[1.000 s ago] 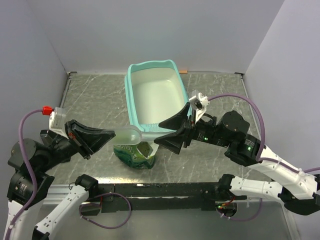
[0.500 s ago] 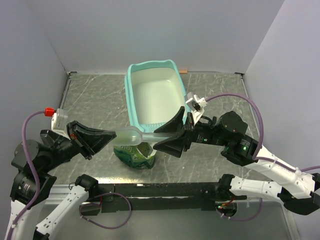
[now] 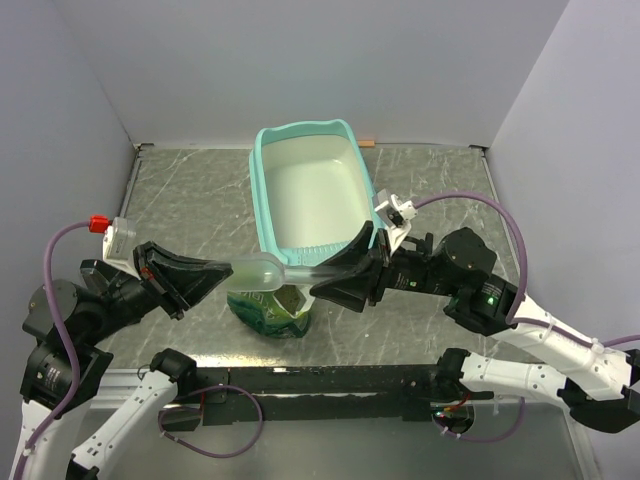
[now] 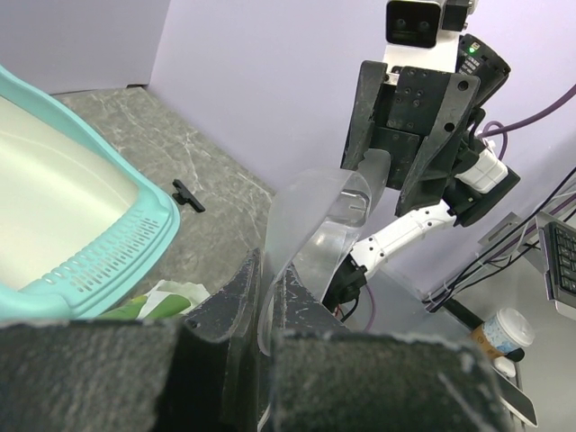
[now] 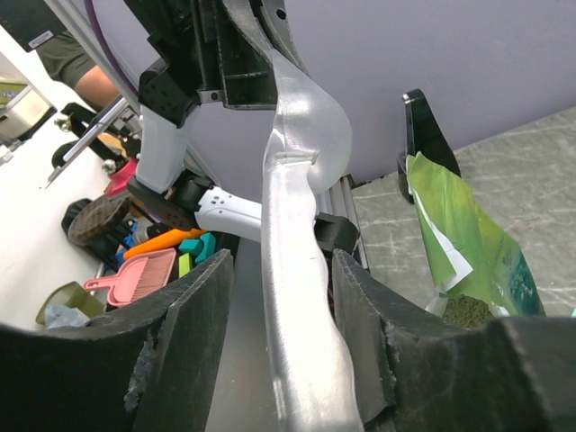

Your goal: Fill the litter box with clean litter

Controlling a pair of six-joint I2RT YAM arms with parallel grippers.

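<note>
The turquoise litter box (image 3: 262, 190) stands at the back middle of the table, its whitish inside bare; its rim (image 4: 108, 243) shows in the left wrist view. In front of it an open green bag (image 3: 270, 308) stands upright, and coarse granules that look like clean litter (image 5: 466, 313) show in its mouth. A clear plastic scoop (image 3: 265, 271) hangs level above the bag. My left gripper (image 3: 215, 272) is shut on the scoop's bowl end (image 4: 310, 220). My right gripper (image 3: 335, 270) is open, straddling the scoop's handle (image 5: 292, 270), with a gap at one finger.
A small black part (image 4: 188, 194) lies on the grey marbled table right of the litter box. A small orange piece (image 3: 369, 142) sits at the back wall. Walls close the table on the left, back and right.
My right gripper has barely moved along the scoop's handle and its jaws have narrowed around it. The left gripper still holds the scoop, barely shifted.
</note>
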